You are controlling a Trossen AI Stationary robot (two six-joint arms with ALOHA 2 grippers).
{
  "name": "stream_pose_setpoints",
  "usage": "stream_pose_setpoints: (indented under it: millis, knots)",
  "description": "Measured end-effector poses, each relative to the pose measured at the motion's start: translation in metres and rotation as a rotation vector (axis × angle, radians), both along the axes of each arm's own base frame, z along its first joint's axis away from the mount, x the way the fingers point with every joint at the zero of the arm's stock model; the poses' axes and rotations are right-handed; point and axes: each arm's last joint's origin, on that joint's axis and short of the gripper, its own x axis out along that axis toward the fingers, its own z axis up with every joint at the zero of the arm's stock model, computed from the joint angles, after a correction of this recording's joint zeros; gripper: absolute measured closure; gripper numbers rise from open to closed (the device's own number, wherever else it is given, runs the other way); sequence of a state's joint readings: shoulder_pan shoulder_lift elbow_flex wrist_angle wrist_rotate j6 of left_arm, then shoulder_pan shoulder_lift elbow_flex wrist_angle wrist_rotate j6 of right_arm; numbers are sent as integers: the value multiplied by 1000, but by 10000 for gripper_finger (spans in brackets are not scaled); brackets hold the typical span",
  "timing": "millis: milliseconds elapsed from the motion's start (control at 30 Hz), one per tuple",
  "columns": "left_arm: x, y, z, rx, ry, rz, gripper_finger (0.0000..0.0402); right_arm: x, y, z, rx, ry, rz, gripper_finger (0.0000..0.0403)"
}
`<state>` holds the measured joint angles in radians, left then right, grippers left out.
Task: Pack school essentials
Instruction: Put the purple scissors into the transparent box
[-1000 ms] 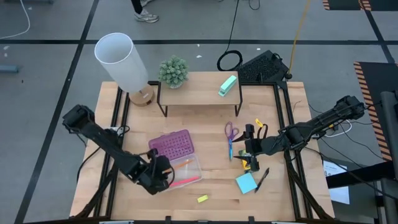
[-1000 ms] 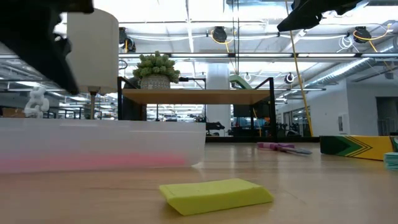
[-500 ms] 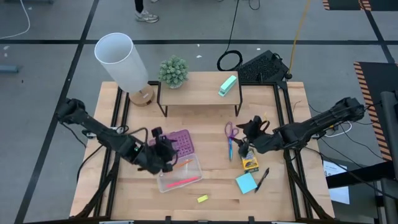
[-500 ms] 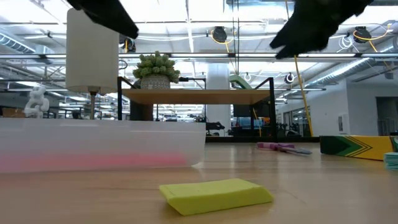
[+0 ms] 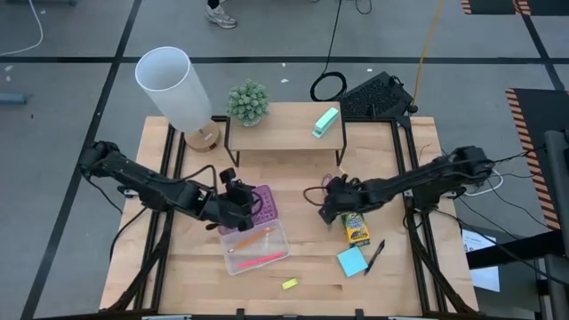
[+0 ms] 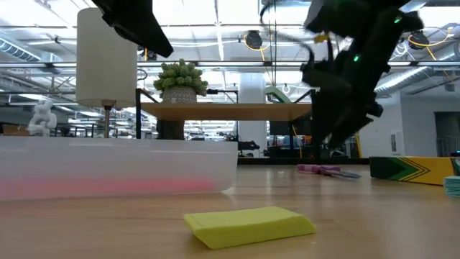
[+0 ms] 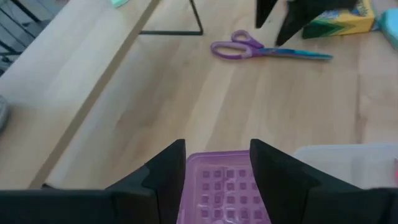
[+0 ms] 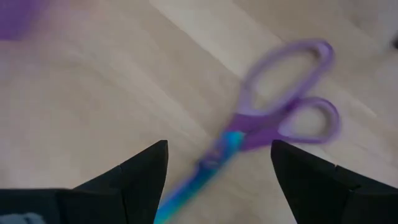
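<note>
Hovering over the scissors (image 8: 267, 127), the right gripper (image 8: 217, 165) spread its fingers wide; the blades ran lengthwise between them, while the left gripper (image 7: 214, 162), also open, waited at the purple lid (image 7: 224, 193).

Wooden table (image 5: 302, 267) with scissors (image 7: 261, 50), crayon box (image 5: 356, 228), sticky-note pad (image 5: 352, 261), eraser (image 5: 289, 284).
</note>
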<state>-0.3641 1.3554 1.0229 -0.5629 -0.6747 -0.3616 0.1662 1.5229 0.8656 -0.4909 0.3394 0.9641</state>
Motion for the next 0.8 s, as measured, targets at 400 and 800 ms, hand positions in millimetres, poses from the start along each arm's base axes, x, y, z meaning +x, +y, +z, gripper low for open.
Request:
stream_pose_setpoints:
  millis: [400,800]
  knots:
    - [1,-2,1,20,-1,-33,218,23,-3,-16,80,89,-51,126]
    - [1,-2,1,33,7,-45,218,15,9,-22,91,165,-94,126]
